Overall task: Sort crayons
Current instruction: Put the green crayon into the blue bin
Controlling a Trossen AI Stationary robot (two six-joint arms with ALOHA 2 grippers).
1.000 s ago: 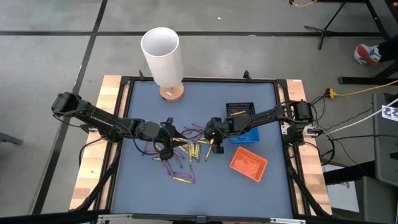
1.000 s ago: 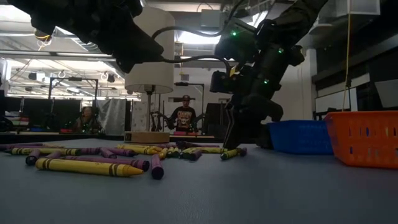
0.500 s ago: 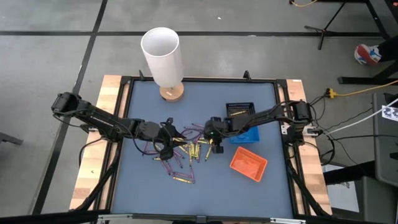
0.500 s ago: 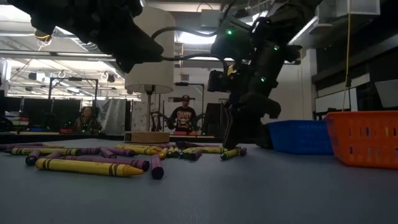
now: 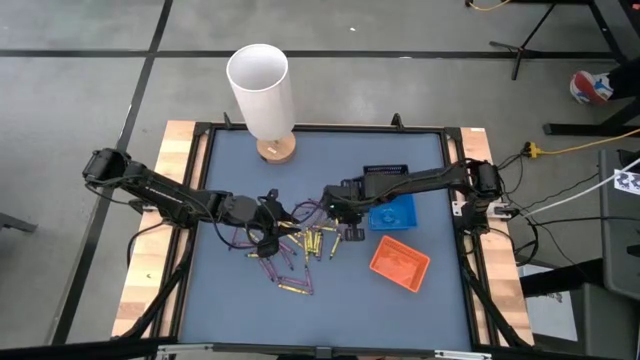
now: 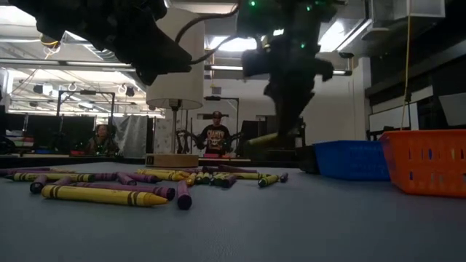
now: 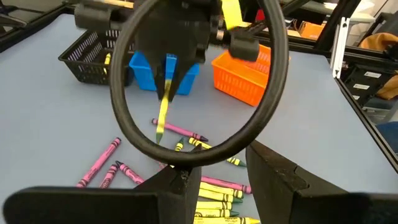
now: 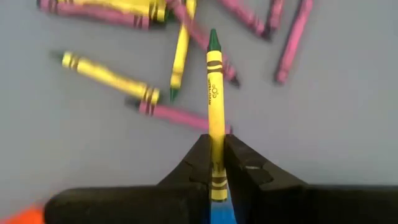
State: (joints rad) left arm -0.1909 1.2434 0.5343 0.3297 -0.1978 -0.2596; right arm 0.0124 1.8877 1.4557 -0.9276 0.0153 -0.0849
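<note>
Yellow and purple crayons (image 5: 300, 245) lie scattered flat on the blue-grey table mat at the middle, and they also show in the low view (image 6: 102, 195). My right gripper (image 5: 341, 210) hangs above the right side of the pile, shut on one yellow crayon (image 8: 214, 93), which the left wrist view shows from the side (image 7: 162, 109). My left gripper (image 5: 270, 226) stays above the left side of the pile, fingers open (image 7: 227, 186), nothing between them. My right gripper pinches the yellow crayon near its blunt end (image 8: 215, 163) between its two fingers. The fingers come from above, pointing steeply down, and the crayon sticks out across them toward the left. It is held tip left, nearly level, clear of the table and the other crayons.
A black tray (image 5: 388, 178), a blue tray (image 5: 394, 214) and an orange tray (image 5: 399, 262) stand right of the pile. A white lamp shade on a wooden base (image 5: 261, 92) stands at the far side. A black cable loop (image 7: 124, 118) hangs before the left wrist camera.
My right gripper has risen from the crayon pile and tipped to point more steeply down, staying shut. The yellow crayon has come up with it, lifted clear of the table. The other crayons lie as before.
</note>
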